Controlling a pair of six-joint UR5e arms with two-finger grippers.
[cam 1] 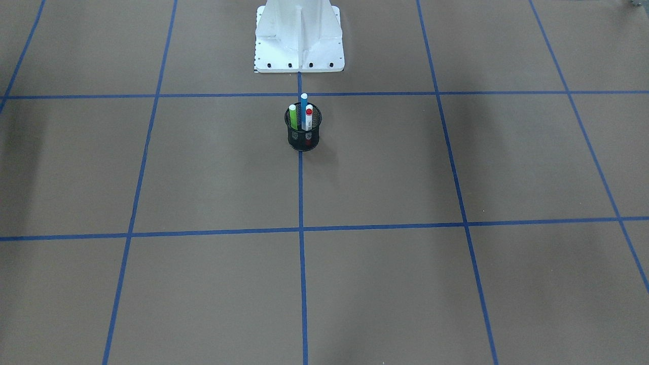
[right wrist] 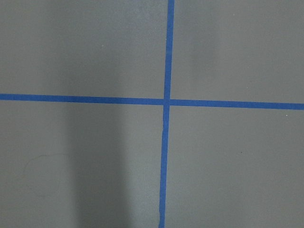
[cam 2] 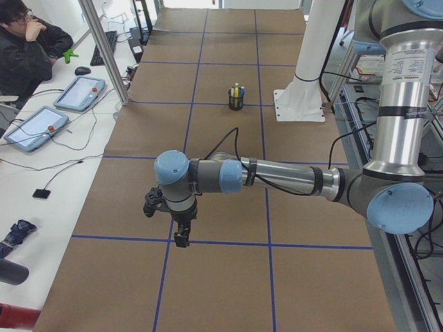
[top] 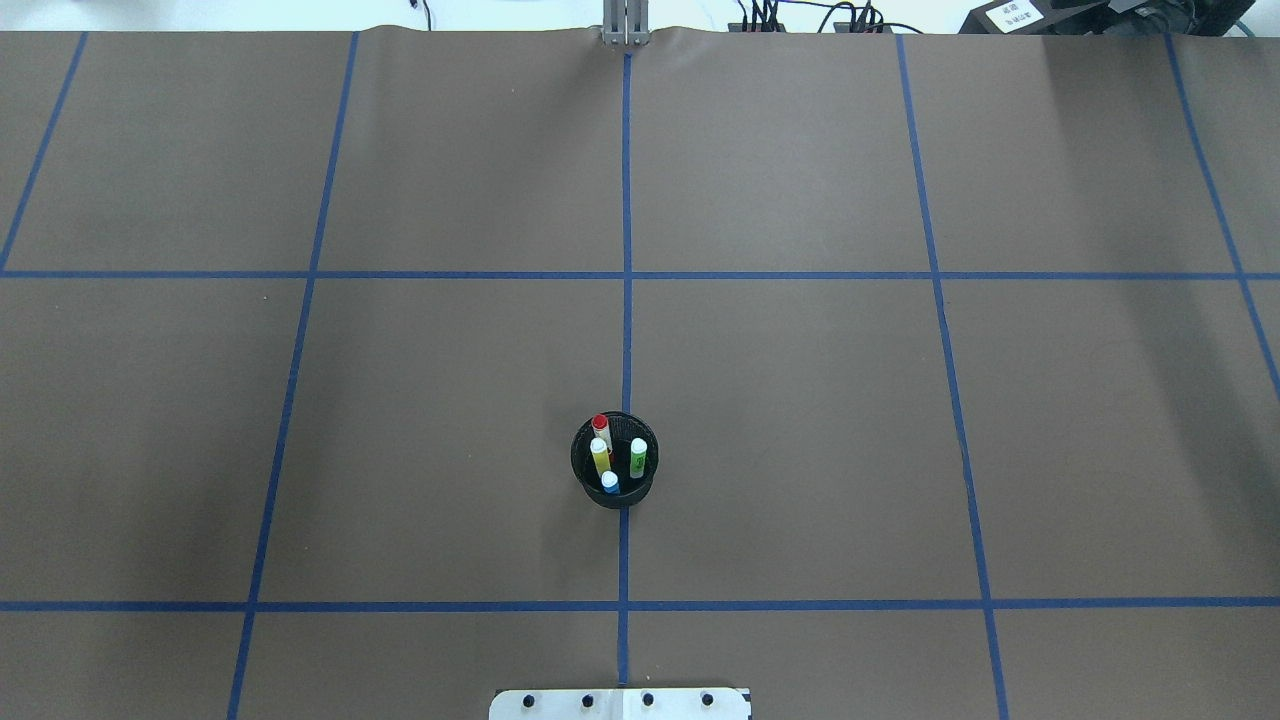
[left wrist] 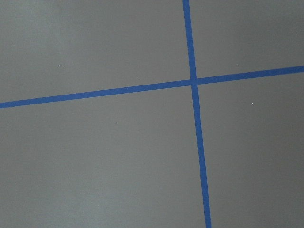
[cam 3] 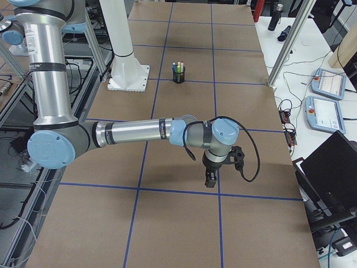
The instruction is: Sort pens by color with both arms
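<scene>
In the black mesh cup (top: 620, 497) stand four pens (top: 600, 456): blue, yellow, green, red-capped. The left claw (cam 2: 181, 239) and right claw (cam 3: 211, 181) hang over the desk (cam 2: 208, 290); I cannot tell if they're open.

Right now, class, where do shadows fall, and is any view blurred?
Front-facing view: mesh cup throws a faint shadow rightward. Right wrist view: a broad dark band crosses the table. Left wrist view: evenly lit, tape lines sharp.
</scene>
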